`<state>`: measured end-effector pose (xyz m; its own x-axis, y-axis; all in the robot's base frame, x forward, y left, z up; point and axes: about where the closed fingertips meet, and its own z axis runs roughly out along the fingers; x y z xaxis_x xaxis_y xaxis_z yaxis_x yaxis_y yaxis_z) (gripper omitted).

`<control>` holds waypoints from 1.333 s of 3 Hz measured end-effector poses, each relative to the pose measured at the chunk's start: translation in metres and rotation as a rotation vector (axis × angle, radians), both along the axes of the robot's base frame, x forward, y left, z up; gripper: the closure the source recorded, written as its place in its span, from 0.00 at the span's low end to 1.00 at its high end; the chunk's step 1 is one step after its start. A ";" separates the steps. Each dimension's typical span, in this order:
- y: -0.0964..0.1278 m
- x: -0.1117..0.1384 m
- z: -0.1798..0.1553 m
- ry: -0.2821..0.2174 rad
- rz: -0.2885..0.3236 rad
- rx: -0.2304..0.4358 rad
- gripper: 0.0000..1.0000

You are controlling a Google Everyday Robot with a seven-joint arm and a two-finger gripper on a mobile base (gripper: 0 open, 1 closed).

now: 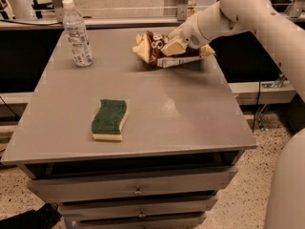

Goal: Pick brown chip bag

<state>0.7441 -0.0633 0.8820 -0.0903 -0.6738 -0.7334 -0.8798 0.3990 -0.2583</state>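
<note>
Well, risks first. On the grey metal table with drawers [190, 123], the crinkly dark-brown chip bag with tan ends [151, 46] lies at the far right, near the back edge, so a sideways nudge could shove it off. The cream two-finger gripper [172, 47] sits on the bag's right half; can't tell whether it has clamped. Bag looks slick and puffy, so a shallow pinch may slip on lift. The green-and-yellow sponge [109, 119] and clear plastic water bottle [77, 36] are well apart, no collision worry. Readable: white "Se" on the bag. Its white label and the bottle label are illegible.
</note>
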 end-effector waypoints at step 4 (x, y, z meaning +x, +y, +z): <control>0.020 -0.031 0.129 -0.079 0.008 0.247 1.00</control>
<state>0.7127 -0.0435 1.0106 -0.0215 -0.4740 -0.8802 -0.8639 0.4519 -0.2222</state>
